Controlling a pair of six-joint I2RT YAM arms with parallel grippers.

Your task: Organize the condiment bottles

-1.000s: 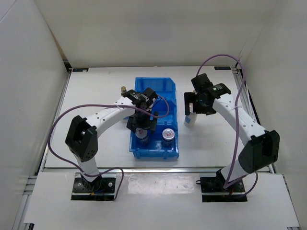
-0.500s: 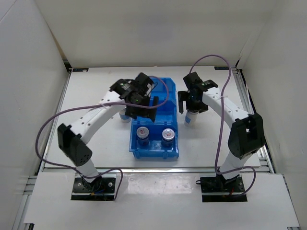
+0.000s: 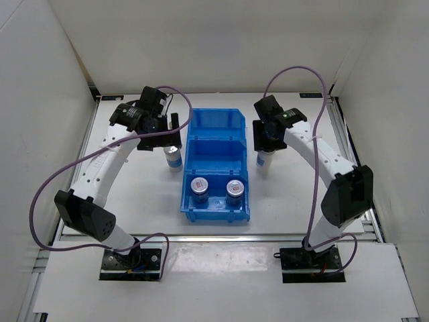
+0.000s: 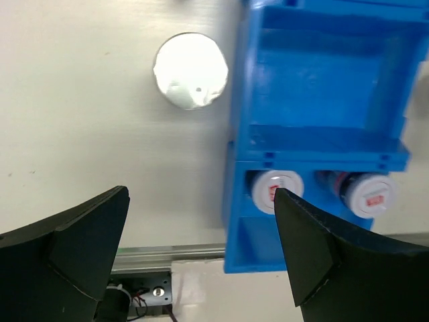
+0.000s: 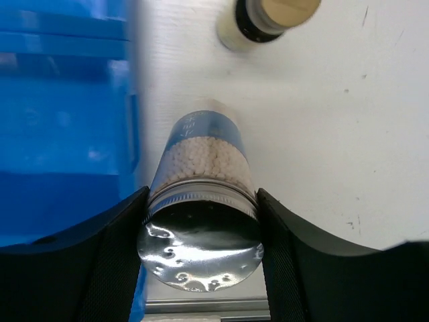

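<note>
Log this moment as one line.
left hand: open, empty | right hand: shut on white-blue cylinder beside blue bin | bin near compartment: two squat jars

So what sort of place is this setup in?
Likely a lab robot test booth, not a kitchen: plain white walls box in a white table, with metal rails at its edges.
</note>
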